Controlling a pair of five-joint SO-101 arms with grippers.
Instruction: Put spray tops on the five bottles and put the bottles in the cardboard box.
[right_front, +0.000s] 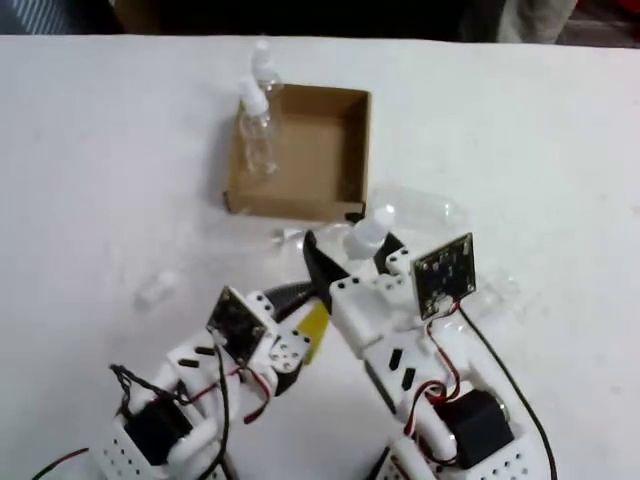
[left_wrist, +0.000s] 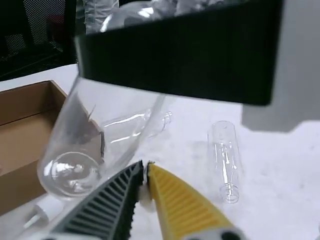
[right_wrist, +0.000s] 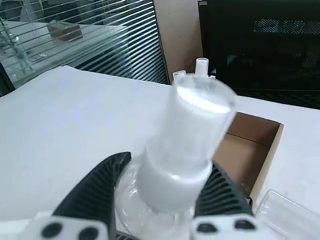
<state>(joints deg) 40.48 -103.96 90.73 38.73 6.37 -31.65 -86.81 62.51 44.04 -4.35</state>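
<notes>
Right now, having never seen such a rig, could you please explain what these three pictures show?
These are two small robot arms at a white table. One picture looks down from above; the other two come from a camera on each arm's wrist. The right gripper has its fingers shut on a clear bottle wearing a spray top. The left gripper, fingers together, sits just beside it. Two topped bottles stand at the cardboard box; bare bottles and a loose spray top lie nearby.
</notes>
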